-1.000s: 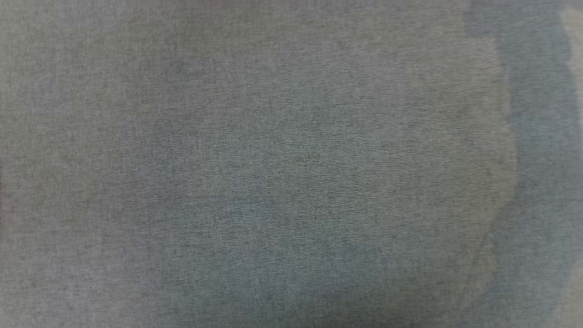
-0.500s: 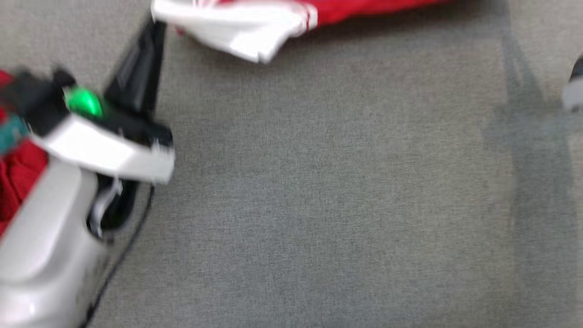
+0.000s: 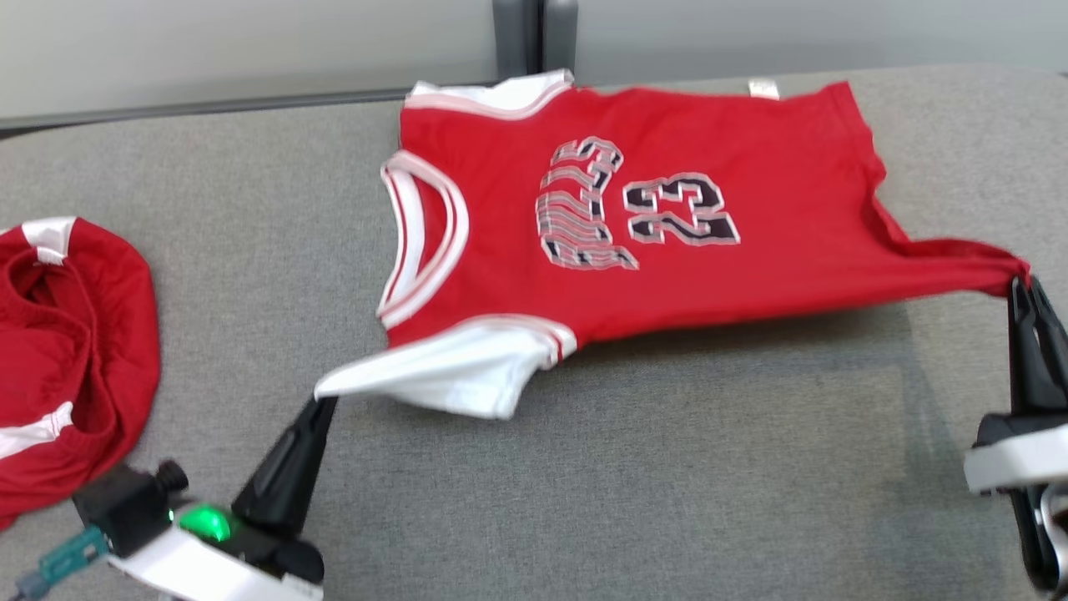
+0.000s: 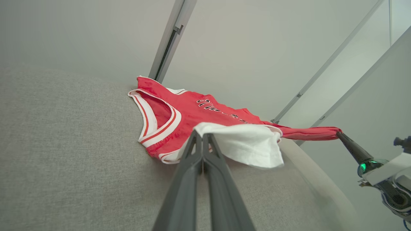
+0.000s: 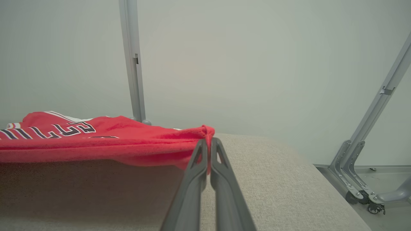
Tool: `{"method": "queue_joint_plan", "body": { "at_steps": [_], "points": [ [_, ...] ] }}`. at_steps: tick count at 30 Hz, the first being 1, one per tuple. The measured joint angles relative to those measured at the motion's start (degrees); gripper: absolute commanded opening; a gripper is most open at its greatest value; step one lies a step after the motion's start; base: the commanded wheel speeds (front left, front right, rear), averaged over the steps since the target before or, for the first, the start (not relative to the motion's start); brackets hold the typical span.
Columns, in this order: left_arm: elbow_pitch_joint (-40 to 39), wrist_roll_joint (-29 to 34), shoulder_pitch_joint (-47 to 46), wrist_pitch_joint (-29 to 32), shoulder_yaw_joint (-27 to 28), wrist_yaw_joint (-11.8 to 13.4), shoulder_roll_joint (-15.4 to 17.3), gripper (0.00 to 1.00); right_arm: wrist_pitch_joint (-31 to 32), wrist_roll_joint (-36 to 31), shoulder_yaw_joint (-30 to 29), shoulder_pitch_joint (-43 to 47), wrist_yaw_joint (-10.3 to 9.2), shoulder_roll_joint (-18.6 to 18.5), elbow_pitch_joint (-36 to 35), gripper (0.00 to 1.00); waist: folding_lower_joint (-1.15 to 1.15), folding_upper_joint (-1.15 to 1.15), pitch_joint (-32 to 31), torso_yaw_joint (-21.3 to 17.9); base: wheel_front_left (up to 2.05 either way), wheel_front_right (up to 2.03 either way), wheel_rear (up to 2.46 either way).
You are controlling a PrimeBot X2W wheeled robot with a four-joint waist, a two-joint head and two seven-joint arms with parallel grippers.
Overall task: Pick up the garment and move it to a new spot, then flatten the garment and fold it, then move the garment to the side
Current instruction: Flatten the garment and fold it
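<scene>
While one red jersey (image 3: pixel 667 209) with a single "23" print lies spread across the far half of the grey padded table (image 3: pixel 667 492), its near edge is raised off the surface and stretched between two grippers, and a shadow falls beneath that edge. Its neckline points to the robot's left and its hem to the right. The left gripper (image 3: pixel 321 405) has its two dark fingers pressed together on the jersey's one white near corner, which droops just beside the tips. The right gripper (image 3: pixel 1022 288) is likewise clamped, pinching the red hem corner, which is drawn out into a narrow point. One small white label (image 3: pixel 763 88) shows at the jersey's far edge. A second red garment (image 3: pixel 75 359) with white bands lies bunched at the table's left, well apart from the jersey. Two grey upright posts stand side by side behind the far edge.
</scene>
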Motion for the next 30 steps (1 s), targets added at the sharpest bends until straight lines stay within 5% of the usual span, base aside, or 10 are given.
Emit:
{"method": "queue_joint_plan", "body": {
  "at_steps": [15, 24, 30],
  "points": [
    [-12.17, 1.49, 15.04, 3.36, -2.01, 7.02, 3.56, 0.00, -0.01, -1.01, -5.67, 15.75, 0.00, 3.81, -5.92, 0.00, 0.00, 0.00, -5.55, -2.92, 0.00, 0.00, 0.00],
    [-9.75, 1.62, 14.19, 4.67, -3.75, 6.87, 2.45, 0.00, -0.01, -1.43, -4.71, 16.59, 0.00, 3.68, -2.54, 0.00, 0.00, 0.00, -7.00, -3.55, 0.00, 0.00, 0.00],
    [-3.97, 1.75, 5.10, 6.58, -4.79, 5.01, -0.85, 0.00, -0.10, -0.73, -2.47, 12.48, 0.00, 3.74, 4.46, 0.00, 0.00, 0.00, -5.33, -3.14, 0.00, 0.00, 0.00]
  ]
}}
